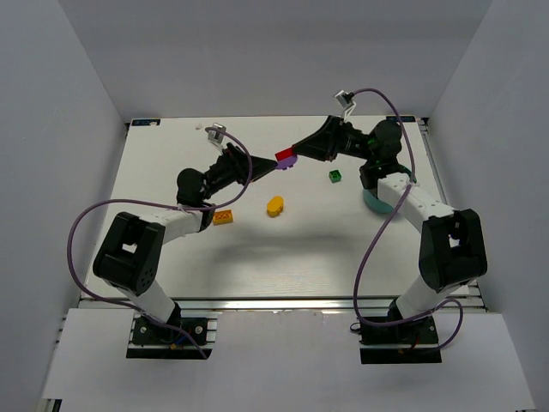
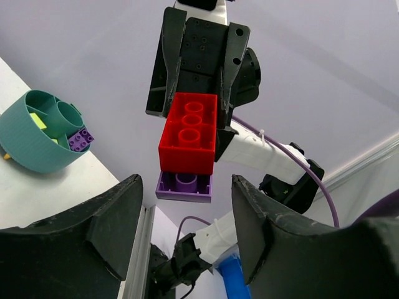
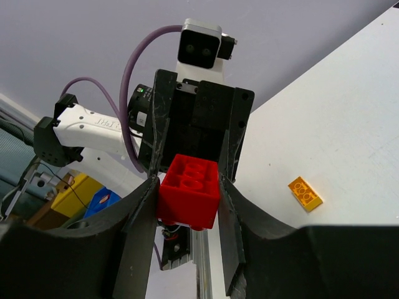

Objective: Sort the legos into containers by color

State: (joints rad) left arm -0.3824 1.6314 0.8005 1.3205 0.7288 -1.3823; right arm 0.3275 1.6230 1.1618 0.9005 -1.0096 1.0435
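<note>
My right gripper (image 1: 298, 151) (image 3: 187, 187) is shut on a red brick (image 1: 284, 154) (image 3: 190, 190) and holds it in the air over the far middle of the table. A purple brick (image 1: 288, 161) (image 2: 183, 186) is stuck to the red brick (image 2: 189, 132); the right wrist view hides it. My left gripper (image 1: 268, 165) (image 2: 186, 182) faces it, jaws wide open, fingertips on either side of the purple brick, apart from it. The teal bowl (image 1: 372, 202) (image 2: 34, 146) lies half under the right arm and holds a purple brick (image 2: 81, 138) and a lime piece (image 2: 37, 121).
On the table lie an orange brick (image 1: 224, 217) (image 3: 305, 193), an oval orange-yellow brick (image 1: 274, 206) and a small green brick (image 1: 334, 176). White walls close in the table at the back and sides.
</note>
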